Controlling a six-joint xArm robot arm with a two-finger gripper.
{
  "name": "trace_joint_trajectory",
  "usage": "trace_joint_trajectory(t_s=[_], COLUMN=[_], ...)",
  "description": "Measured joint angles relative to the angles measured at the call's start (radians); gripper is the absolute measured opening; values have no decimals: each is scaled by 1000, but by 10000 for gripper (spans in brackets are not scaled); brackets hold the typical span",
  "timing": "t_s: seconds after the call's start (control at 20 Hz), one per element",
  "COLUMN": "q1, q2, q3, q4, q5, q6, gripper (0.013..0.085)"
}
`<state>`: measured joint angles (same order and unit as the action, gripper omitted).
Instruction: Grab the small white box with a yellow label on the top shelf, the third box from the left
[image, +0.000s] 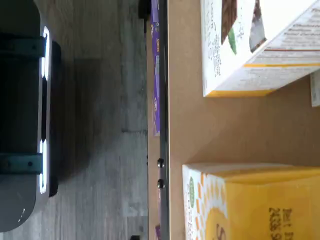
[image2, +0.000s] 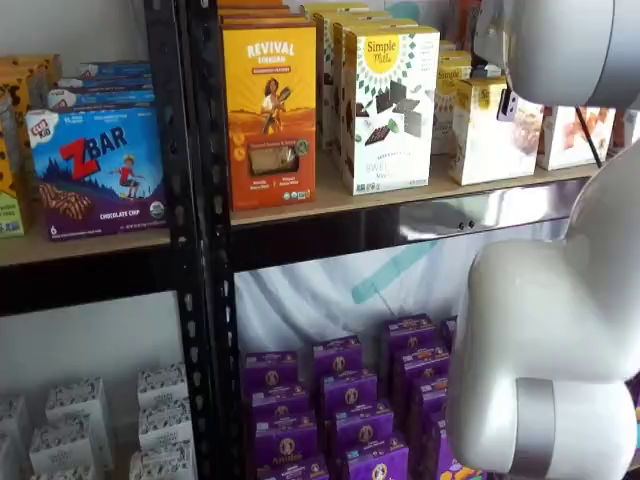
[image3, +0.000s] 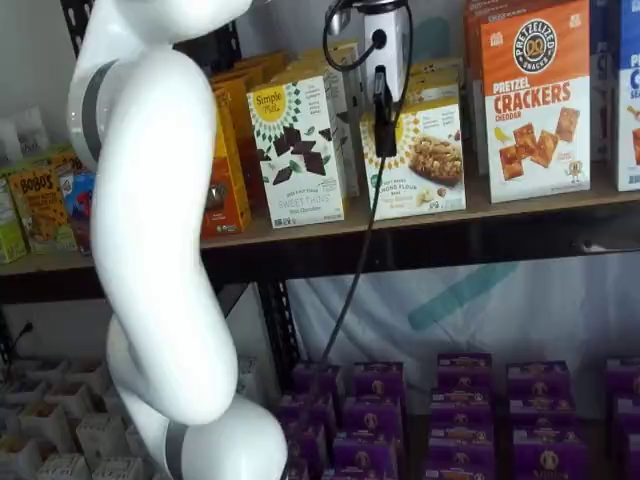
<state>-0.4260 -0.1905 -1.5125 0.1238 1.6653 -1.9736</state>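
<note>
Approach step: gripper (image3: 384, 125) hanging before the small white box (image3: 427, 160) on the top shelf (image3: 470, 212), beside the Simple Mills box (image3: 298, 150). Finger spacing cannot be told. Next: advancing, straddling, closing.

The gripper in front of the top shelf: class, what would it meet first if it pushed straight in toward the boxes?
Probably the small white box: the gripper hangs directly before its yellow-banded front above the top shelf. Depth is unclear, so the remaining gap cannot be judged.
</note>
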Motion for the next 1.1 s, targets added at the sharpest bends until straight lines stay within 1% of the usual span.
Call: trace_joint_trajectory(t_s=[0.05, 0.1, 0.15, 0.2, 0.3, 0.35, 0.45, 0.7, 0.75, 0.8, 0.9, 0.95, 1.0, 1.1], q1=[-1, -2, -3, -4, -4, -5, -5, -6, -7, -8, -8, -8, -8, -7], q2=[0, 1, 1, 1, -3, -4, -6, -9, -10, -10, -12, -14, -15, -18], q3=[-2, -3, -4, -4, 0, 0, 1, 1, 1, 2, 4, 5, 7, 11], q4=[1, 2, 4, 5, 5, 6, 6, 8, 9, 10, 12, 12, 12, 12], q5=[3, 5, 6, 5, 2, 1, 0, 0, 0, 0, -2, -3, -4, -8], q6=[0, -1, -2, -2, -3, -3, -4, -4, -5, -5, -5, -5, -5, -5], gripper=[810, 810, 770, 770, 690, 690, 610, 610, 570, 570, 490, 490, 450, 450])
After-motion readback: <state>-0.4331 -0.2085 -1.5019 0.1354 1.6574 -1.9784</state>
